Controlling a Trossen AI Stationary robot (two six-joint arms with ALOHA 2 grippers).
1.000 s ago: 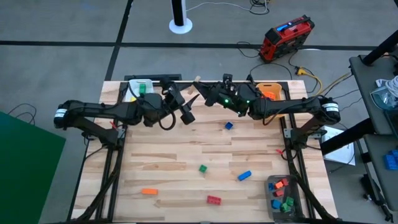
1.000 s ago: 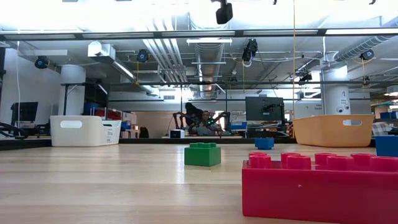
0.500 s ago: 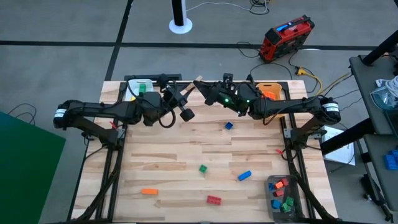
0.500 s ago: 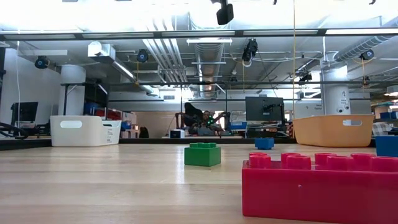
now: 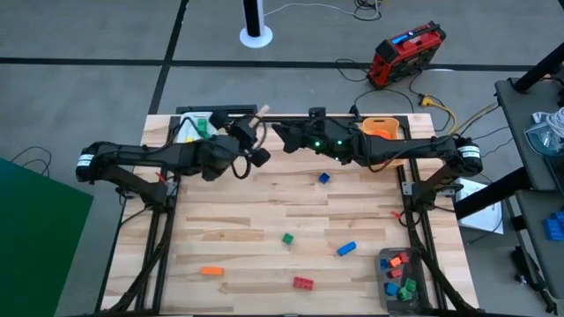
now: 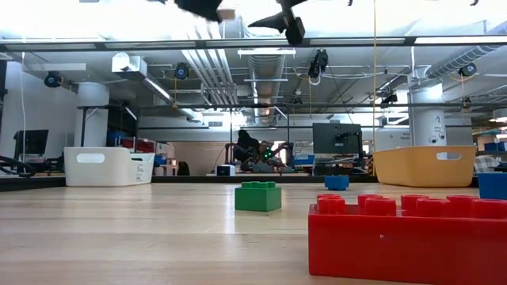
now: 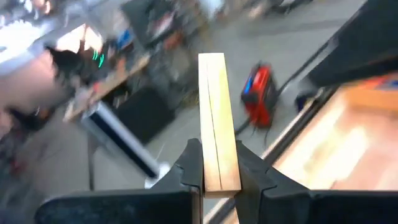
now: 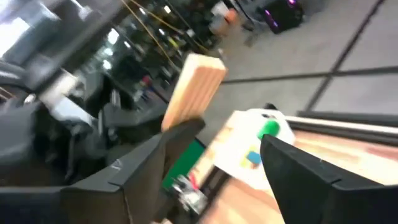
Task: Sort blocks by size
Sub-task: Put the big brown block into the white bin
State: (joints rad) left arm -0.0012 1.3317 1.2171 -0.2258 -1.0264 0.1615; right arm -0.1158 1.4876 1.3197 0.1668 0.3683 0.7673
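Both arms reach in over the table's left and right edges. The left gripper (image 7: 219, 180) squeezes a beige block (image 7: 217, 118) that sticks up from it. The right gripper (image 8: 214, 162) is spread apart, with that block just beside one finger.

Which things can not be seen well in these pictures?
- White bin, high view: the left arm hides part of it, contents unclear.
- Grey bin, high view: blocks too small to count.
- Red block, low view: cut by the right edge.
- Beige block in the left end effector, left wrist view: studs not visible; background blurred.
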